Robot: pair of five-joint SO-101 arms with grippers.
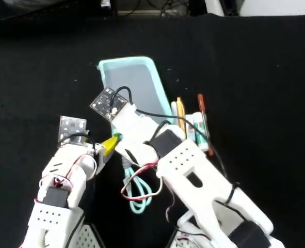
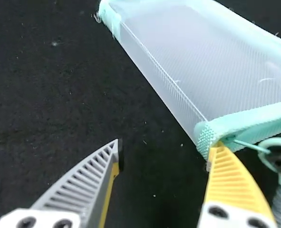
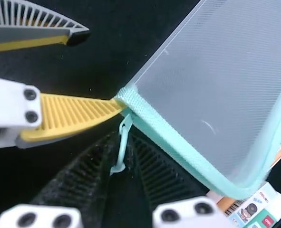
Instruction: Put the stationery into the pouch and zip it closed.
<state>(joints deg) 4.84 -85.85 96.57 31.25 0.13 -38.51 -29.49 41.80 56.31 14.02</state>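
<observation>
Pouch point(image 1: 129, 82): 1, with 1 zip pull point(image 3: 122, 156).
Pens: 2 certain, yellow pen point(image 1: 180, 111) and orange pen point(image 1: 201, 102); white stick point(image 1: 174, 111) possibly a third.
Packaged item point(image 1: 198, 132): 1.
Cord loop point(image 1: 138, 202): 1.
Pincers: 2, left pincer point(image 2: 165, 145) and right pincer point(image 3: 123, 138).

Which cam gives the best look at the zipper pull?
Right wrist view: the zipper pull hangs from the pouch corner, pinched in the right gripper. Left wrist view catches the teal pull beside the left gripper. In the high view the right arm covers that corner.
</observation>
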